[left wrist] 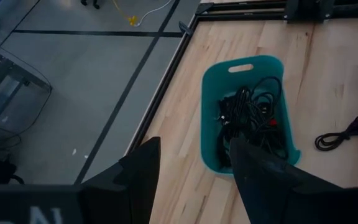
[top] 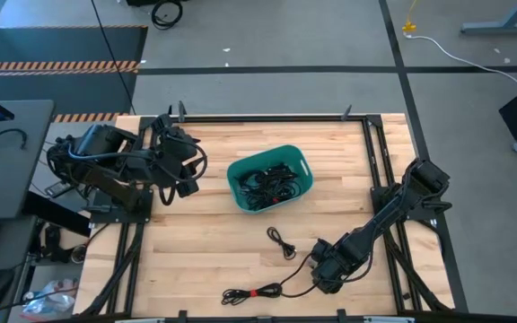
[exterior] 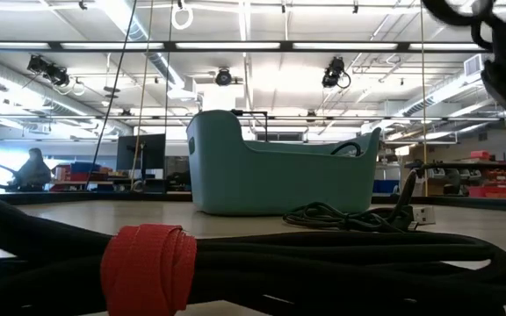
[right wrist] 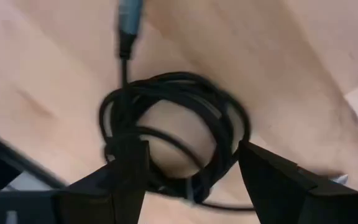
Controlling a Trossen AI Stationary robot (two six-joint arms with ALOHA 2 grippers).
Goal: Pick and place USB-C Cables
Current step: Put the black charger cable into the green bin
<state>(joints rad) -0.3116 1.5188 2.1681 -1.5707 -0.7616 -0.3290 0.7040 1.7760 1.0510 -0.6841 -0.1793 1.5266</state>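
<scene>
A teal basket (top: 269,178) at the table's middle holds several black USB-C cables (left wrist: 250,115). One loose cable (top: 281,240) lies on the wood in front of it. A cable bound with a red tie (top: 257,292) lies near the front edge. My right gripper (right wrist: 188,152) stands open, pointing down, low over a small black coil (right wrist: 173,124) that lies flat on the table; its fingers stand at the coil's two sides. In the high view this gripper (top: 324,274) hides the coil. My left gripper (left wrist: 194,149) waits open, raised at the far left (top: 187,179). My right gripper comes from above at the coil's near part (right wrist: 166,180). One finger (right wrist: 126,168) overlaps the coil's edge in the wrist view. Whether it touches the cable, I cannot tell. The coil lies on the table.
Black frame rails (top: 377,152) run along the table's far and side edges. In the low view the red tie (exterior: 148,268) and its cable fill the foreground, with the basket (exterior: 275,171) behind. Bare wood (top: 196,251) lies at front left.
</scene>
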